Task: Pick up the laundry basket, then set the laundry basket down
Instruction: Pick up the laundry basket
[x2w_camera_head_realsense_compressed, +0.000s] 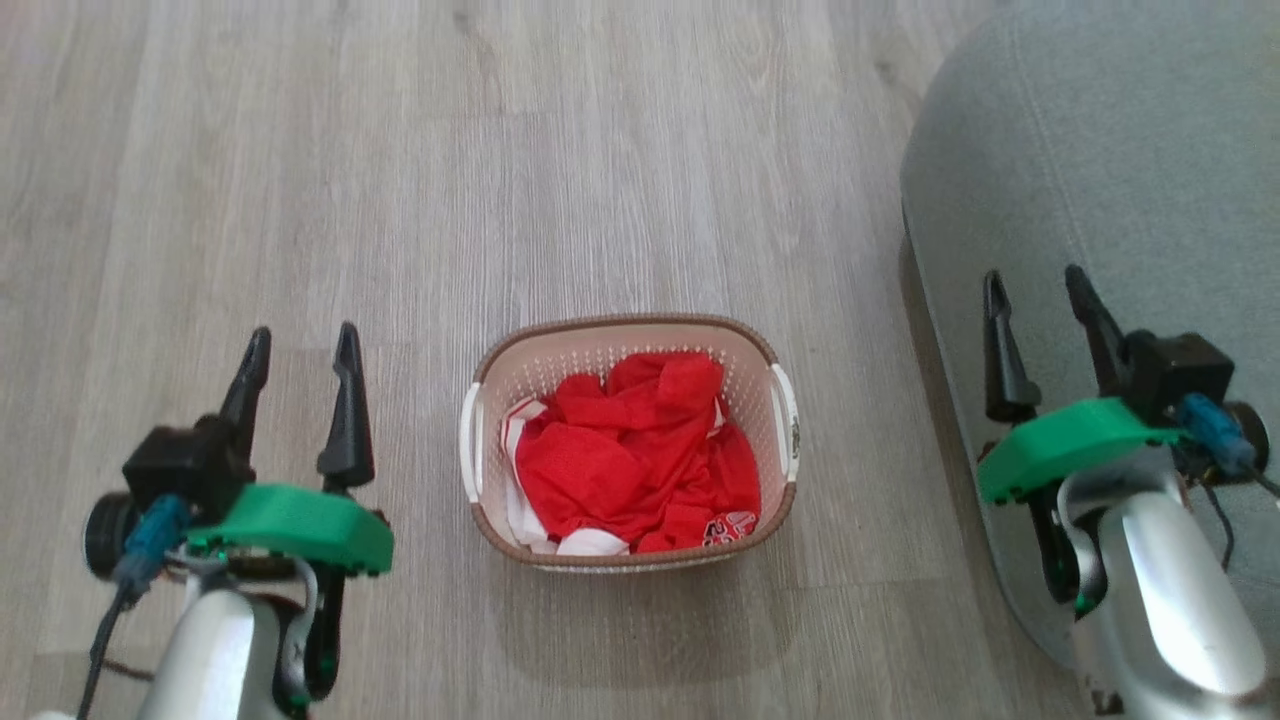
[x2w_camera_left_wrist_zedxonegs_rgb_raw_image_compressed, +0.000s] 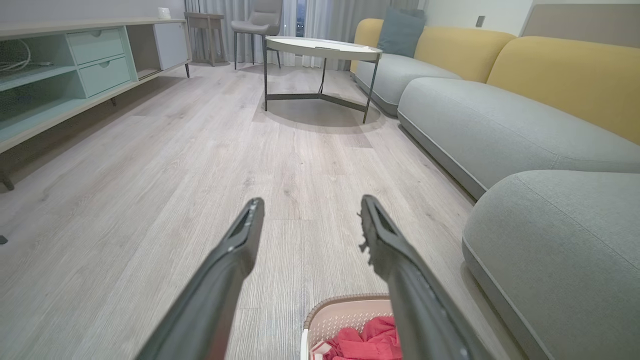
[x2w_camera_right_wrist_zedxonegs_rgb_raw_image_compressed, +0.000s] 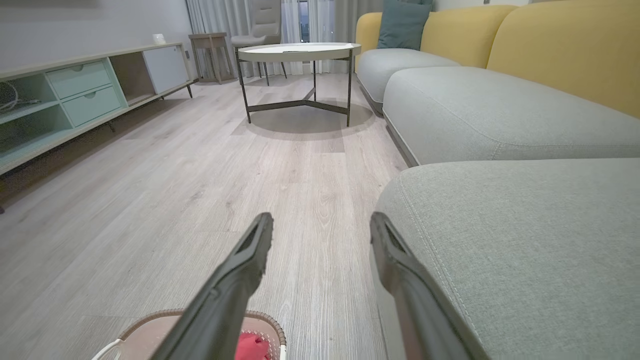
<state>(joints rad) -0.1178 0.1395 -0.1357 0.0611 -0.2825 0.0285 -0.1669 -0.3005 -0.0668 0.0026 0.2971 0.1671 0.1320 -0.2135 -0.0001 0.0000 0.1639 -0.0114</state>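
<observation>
**Jaws spread on both arms, basket untouched between them**

Both the left gripper (x2w_camera_head_realsense_compressed: 304, 333) and the right gripper (x2w_camera_head_realsense_compressed: 1034, 275) hang wide and empty, flanking the laundry basket (x2w_camera_head_realsense_compressed: 590, 362) on the pale wood-grain floor (x2w_camera_head_realsense_compressed: 500, 180). Its long axis runs side to side, one white handle (x2w_camera_head_realsense_compressed: 470, 440) facing each arm. The left seems nearer, though height is hard to judge. Perforated cream walls (x2w_camera_head_realsense_compressed: 745, 395), brown woven-look rim (x2w_camera_head_realsense_compressed: 625, 322), crumpled red cloth (x2w_camera_head_realsense_compressed: 630, 450) inside

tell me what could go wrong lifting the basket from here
1. The right gripper hangs open over the grey sofa cushion; swinging in toward the laundry basket, it may brush the fabric.
2. The white side handles are thin. With the left gripper also open and apart from the basket, an uneven grasp could tilt it and spill the red clothing.
</observation>
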